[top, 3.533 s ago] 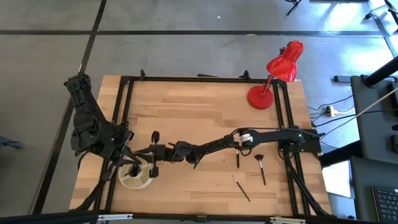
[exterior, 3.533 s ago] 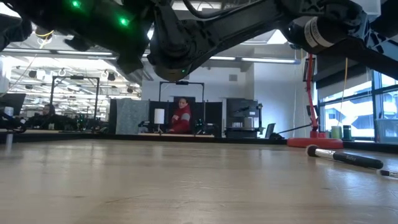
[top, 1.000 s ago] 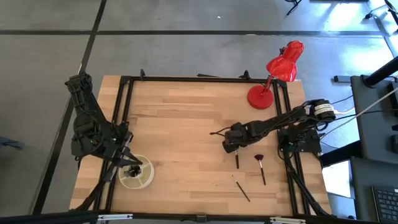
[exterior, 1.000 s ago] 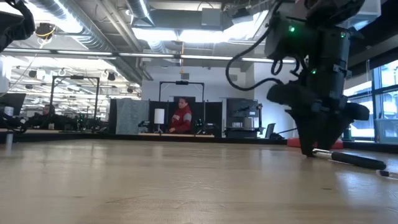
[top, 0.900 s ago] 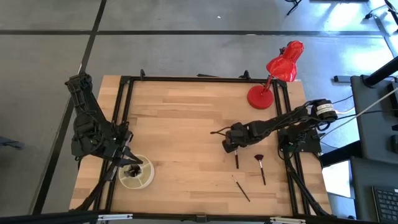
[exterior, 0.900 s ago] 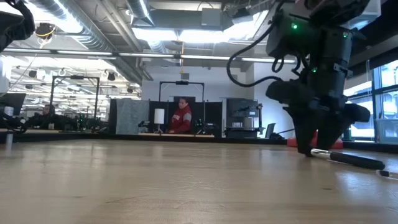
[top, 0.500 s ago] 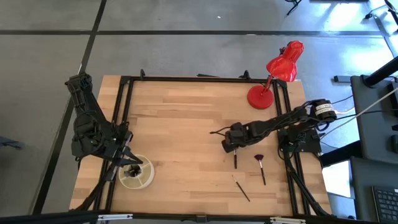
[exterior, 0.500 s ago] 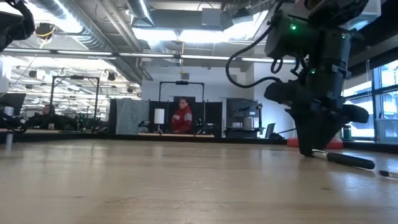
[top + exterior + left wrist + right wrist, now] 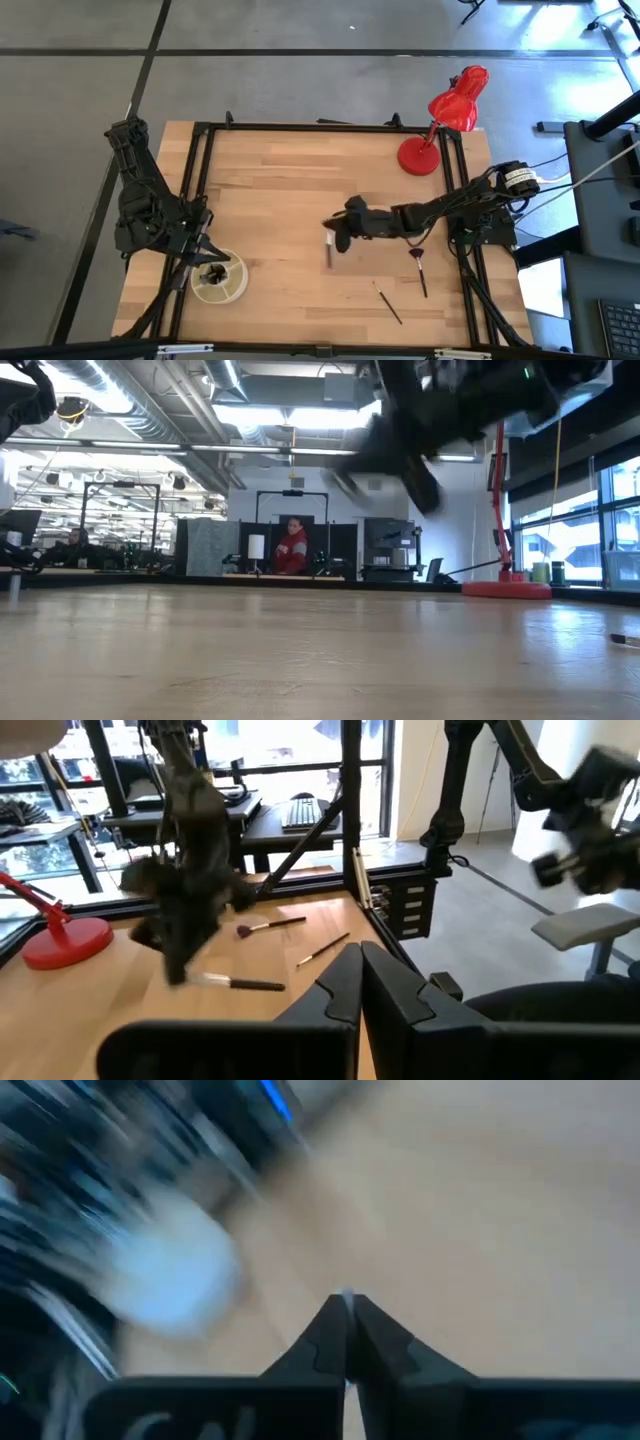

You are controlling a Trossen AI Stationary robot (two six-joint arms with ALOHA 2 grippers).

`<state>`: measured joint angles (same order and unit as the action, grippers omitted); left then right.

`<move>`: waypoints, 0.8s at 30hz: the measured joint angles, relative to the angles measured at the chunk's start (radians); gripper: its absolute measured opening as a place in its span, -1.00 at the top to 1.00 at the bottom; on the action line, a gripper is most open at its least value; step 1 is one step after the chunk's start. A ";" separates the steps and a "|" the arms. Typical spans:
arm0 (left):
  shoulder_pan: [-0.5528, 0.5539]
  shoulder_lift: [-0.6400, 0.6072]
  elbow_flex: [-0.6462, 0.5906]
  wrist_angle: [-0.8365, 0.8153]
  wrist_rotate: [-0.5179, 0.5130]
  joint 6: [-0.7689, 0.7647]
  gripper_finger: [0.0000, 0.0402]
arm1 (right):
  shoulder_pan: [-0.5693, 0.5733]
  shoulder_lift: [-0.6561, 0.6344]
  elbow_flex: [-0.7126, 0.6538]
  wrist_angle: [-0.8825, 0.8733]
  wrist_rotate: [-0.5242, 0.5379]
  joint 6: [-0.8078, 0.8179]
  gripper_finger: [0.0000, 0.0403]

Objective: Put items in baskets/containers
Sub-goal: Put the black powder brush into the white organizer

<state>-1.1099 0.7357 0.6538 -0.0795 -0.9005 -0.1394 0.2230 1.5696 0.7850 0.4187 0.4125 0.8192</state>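
tabletop: brush in right gripper

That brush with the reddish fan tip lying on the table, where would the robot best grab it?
Probably around the middle of the slim handle of the fan-tipped brush, coming straight down from above. It lies flat on the table, so fingers would close across the handle, clear of the soft flared tip, and the thin brush lies apart.

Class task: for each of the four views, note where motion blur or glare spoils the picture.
High view: sharp, with slight smear on the right gripper and its brush. Low view: the arm overhead is streaked; ceiling lights glare. Left wrist view: the far arm is smeared, the windows washed out. Right wrist view: all blurred except the shut jaws.
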 joint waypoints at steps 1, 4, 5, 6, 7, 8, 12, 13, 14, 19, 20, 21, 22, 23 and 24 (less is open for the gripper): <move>0.000 0.000 0.000 0.000 0.000 0.005 0.99 | 0.008 0.007 0.001 0.112 0.043 -0.067 0.97; 0.000 0.000 0.000 0.001 -0.028 0.018 0.97 | 0.023 0.056 0.011 0.383 0.159 -0.275 0.97; 0.000 0.000 0.000 0.001 -0.054 0.028 0.97 | 0.026 0.086 0.029 0.449 0.201 -0.330 0.97; 0.000 0.000 0.000 0.001 -0.089 0.040 0.96 | 0.029 0.119 0.057 0.497 0.232 -0.378 0.97; 0.000 0.000 0.000 0.001 -0.127 0.052 0.96 | 0.029 0.160 0.094 0.535 0.254 -0.416 0.97; 0.000 0.000 0.000 0.001 -0.167 0.061 0.96 | 0.029 0.205 0.141 0.558 0.259 -0.444 0.97; 0.000 0.000 0.000 0.001 -0.301 0.068 0.98 | 0.029 0.407 0.389 0.564 0.255 -0.535 0.98; 0.000 -0.001 0.000 0.003 -0.326 0.067 0.98 | 0.029 0.456 0.459 0.563 0.244 -0.570 0.98; 0.000 -0.002 0.000 0.006 -0.351 0.063 0.98 | 0.029 0.506 0.533 0.562 0.236 -0.609 0.98; 0.000 -0.011 0.000 0.016 -0.523 -0.011 0.99 | 0.029 0.719 0.884 0.565 0.219 -0.855 0.98; 0.000 -0.010 0.000 0.014 -0.534 -0.011 0.98 | 0.029 0.753 0.945 0.567 0.213 -0.898 0.98; -0.001 -0.010 0.000 0.008 -0.537 -0.011 0.98 | 0.029 0.781 1.000 0.566 0.192 -0.935 0.98; -0.001 -0.010 0.000 0.000 -0.537 -0.012 0.97 | 0.029 0.808 1.052 0.567 0.166 -0.965 0.98; -0.001 -0.010 0.000 -0.006 -0.537 -0.012 0.97 | 0.028 0.832 1.101 0.567 0.142 -0.984 0.97; -0.001 -0.010 0.000 -0.010 -0.537 -0.012 0.97 | 0.029 0.855 1.145 0.565 0.122 -0.990 0.97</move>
<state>-1.1110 0.7261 0.6538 -0.0897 -1.4380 -0.1510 0.2516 2.4241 1.9296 0.9837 0.5348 -0.1712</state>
